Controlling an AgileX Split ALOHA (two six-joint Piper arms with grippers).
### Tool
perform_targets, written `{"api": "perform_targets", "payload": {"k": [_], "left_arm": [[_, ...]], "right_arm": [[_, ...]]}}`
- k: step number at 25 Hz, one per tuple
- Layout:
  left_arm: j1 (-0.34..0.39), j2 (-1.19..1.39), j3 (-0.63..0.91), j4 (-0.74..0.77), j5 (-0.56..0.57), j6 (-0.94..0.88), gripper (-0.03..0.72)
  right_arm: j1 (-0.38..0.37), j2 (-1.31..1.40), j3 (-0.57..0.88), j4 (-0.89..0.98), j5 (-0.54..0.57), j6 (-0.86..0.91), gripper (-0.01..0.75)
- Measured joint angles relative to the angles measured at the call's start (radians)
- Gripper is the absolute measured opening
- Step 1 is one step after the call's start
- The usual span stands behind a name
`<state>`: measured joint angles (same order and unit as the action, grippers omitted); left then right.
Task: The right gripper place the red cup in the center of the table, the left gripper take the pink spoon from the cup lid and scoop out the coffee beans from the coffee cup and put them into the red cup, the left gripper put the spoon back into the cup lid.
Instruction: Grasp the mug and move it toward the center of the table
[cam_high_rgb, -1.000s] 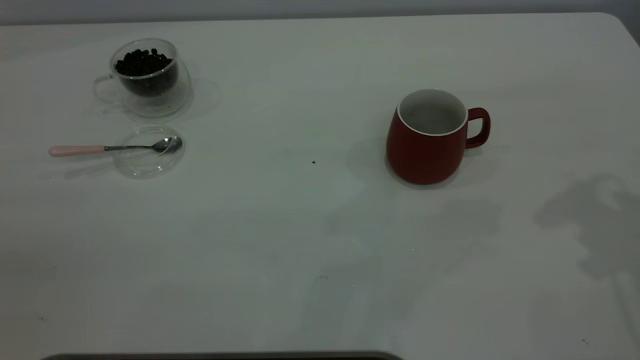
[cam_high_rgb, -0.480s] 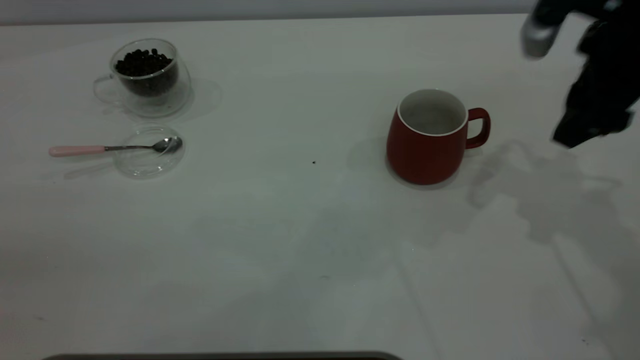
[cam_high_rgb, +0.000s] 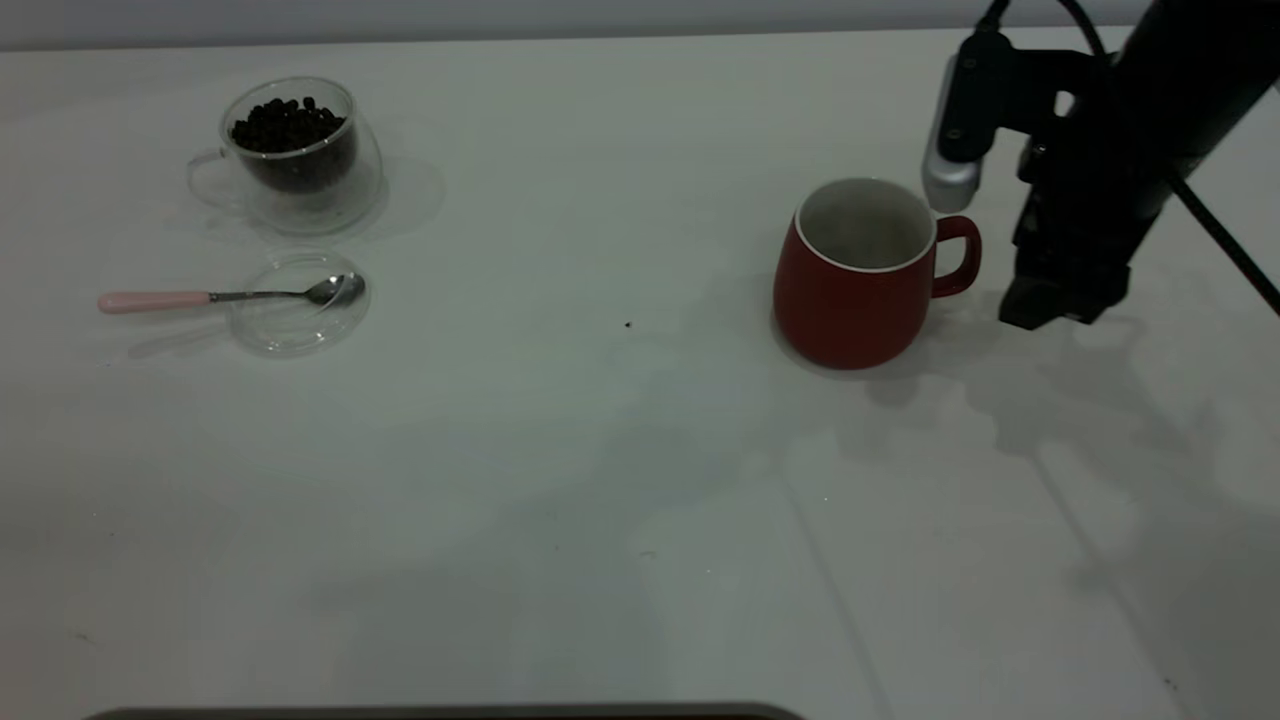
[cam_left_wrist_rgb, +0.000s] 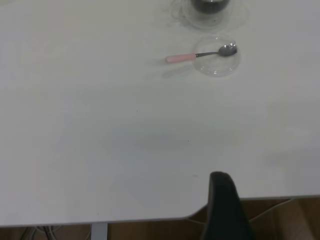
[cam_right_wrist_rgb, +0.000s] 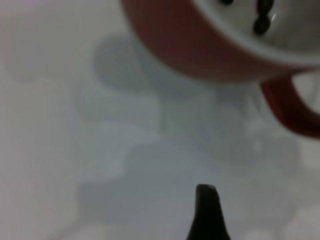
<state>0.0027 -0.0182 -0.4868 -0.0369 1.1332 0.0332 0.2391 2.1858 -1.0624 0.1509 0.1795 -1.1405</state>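
Right gripper (cam_high_rgb: 1050, 310) has advanced from the table's right edge to just beside the handle of the dark red ceramic mug (cam_high_rgb: 856, 275); jaw opening cannot be told. Mug upright, right of centre on plain white tabletop (cam_high_rgb: 600, 480).

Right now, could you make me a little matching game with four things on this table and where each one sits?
Things:
1. pink spoon
2. coffee beans
3. red cup
4. right hand

Places:
A. inside the clear glass coffee cup
B. just beside the red cup's handle, not touching it
C. bowl resting on the glass cup lid
D. standing upright, right of the table's middle

Pairs: 1-C, 2-A, 3-D, 4-B
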Motion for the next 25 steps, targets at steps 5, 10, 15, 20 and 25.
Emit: {"api": "perform_targets", "payload": {"k": [5,10,15,20,25], "left_arm": [[0.000,0.000,0.000,0.000,0.000,0.001,0.517],[0.000,0.000,0.000,0.000,0.000,0.001,0.517],[0.000,0.000,0.000,0.000,0.000,0.001,0.517],[0.000,0.000,0.000,0.000,0.000,0.001,0.517],[0.000,0.000,0.000,0.000,0.000,0.001,0.517]], "right_arm": [[0.034,0.035,-0.048,0.004,-0.009,-0.002,0.591],[0.097,0.059,-0.084,0.057,-0.038,0.001,0.591],[0.171,0.071,-0.107,0.133,-0.075,0.003,0.591],[0.250,0.083,-0.121,0.283,-0.149,0.004,0.591],[0.322,0.104,-0.141,0.486,-0.197,0.005,0.591]]}}
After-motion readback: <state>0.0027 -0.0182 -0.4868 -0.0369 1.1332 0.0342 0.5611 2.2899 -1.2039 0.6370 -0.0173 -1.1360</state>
